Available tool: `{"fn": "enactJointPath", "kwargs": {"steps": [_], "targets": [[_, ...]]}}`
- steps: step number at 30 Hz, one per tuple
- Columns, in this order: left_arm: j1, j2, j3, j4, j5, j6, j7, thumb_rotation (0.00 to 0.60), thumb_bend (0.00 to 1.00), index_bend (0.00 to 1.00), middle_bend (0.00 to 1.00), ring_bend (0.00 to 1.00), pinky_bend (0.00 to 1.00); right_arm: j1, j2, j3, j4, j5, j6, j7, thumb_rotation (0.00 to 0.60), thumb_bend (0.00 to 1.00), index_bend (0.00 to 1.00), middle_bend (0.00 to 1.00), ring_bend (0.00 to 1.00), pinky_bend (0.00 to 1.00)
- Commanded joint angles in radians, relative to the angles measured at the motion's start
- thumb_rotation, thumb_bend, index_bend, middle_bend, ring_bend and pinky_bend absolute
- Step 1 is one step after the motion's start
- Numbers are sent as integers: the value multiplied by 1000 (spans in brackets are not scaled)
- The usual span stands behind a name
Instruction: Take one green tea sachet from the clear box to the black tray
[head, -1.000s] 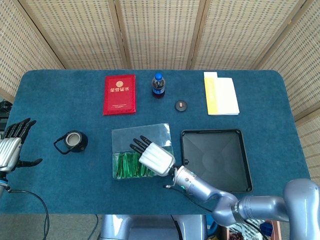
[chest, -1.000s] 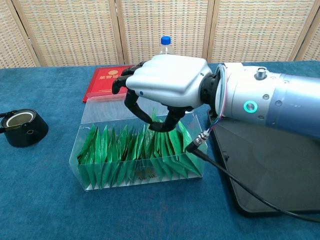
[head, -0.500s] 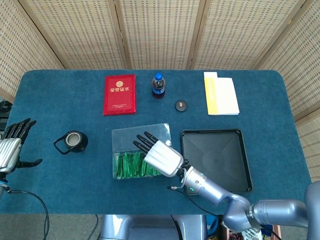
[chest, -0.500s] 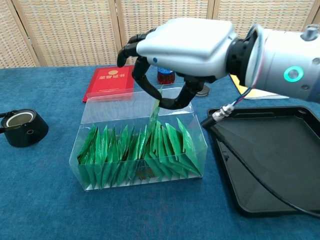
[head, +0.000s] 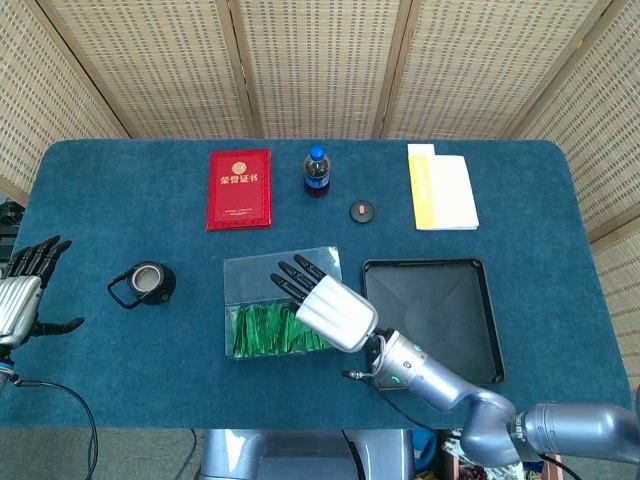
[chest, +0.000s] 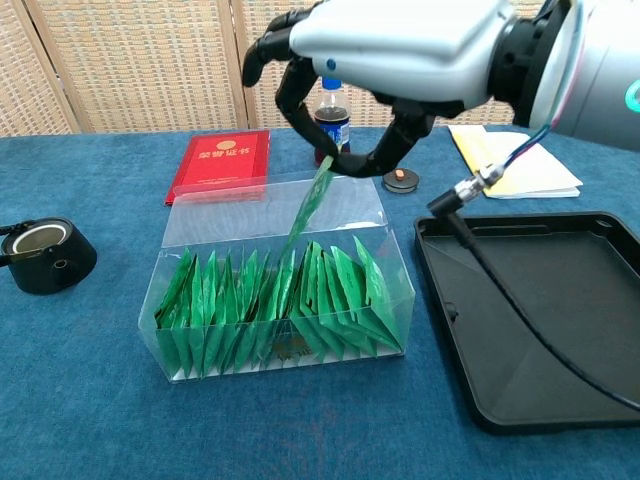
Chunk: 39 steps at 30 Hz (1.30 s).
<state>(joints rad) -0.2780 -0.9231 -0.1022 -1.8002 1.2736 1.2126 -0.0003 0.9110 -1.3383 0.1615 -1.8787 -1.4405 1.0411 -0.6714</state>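
Observation:
My right hand (chest: 385, 50) hovers above the clear box (chest: 180, 345) and pinches one green tea sachet (chest: 306, 207) by its top; the sachet hangs down over the row of several green sachets (chest: 270, 300) standing in the box. Seen from the head camera, the same right hand (head: 330, 308) covers the right part of the clear box (head: 250, 275). The black tray (chest: 560, 320) lies just right of the box and holds nothing; it shows as the black tray (head: 430, 315) in the head view too. At the far left edge my left hand (head: 25, 295) stays open, fingers spread.
A black round container (chest: 45, 255) sits left of the box. Behind it lie a red booklet (head: 239, 188), a blue-capped bottle (head: 316, 171), a small dark knob (head: 362, 210) and a yellow-white pad (head: 441, 186). A cable (chest: 520, 310) hangs from my right wrist across the tray.
My right hand has risen out of the box with one sachet pinched, lifting it clear of the row. The left hand has not moved.

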Motion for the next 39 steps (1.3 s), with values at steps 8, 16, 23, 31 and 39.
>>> {"fn": "enactJointPath", "kwargs": {"steps": [8, 16, 23, 31, 39], "targets": [[1, 1, 1, 0, 3, 1, -2, 600, 98, 0, 0, 0, 0, -65, 117, -2, -31, -16, 56, 35, 600, 580, 691, 245, 121, 198], [6, 2, 5, -11, 17, 12, 3, 600, 99, 0, 0, 0, 0, -179, 223, -60, 40, -44, 127, 155, 600, 580, 691, 245, 121, 198], [9, 4, 7, -15, 24, 19, 1, 600, 99, 0, 0, 0, 0, -250, 201, -109, 180, -56, 148, 273, 600, 581, 691, 244, 121, 198], [10, 4, 8, -15, 25, 18, 2, 600, 98, 0, 0, 0, 0, -279, 162, -123, 268, -79, 157, 339, 600, 569, 570, 229, 121, 199], [10, 5, 8, -14, 22, 17, 4, 600, 99, 0, 0, 0, 0, -309, 185, -114, 256, -92, 187, 342, 600, 173, 59, 64, 121, 199]]}}
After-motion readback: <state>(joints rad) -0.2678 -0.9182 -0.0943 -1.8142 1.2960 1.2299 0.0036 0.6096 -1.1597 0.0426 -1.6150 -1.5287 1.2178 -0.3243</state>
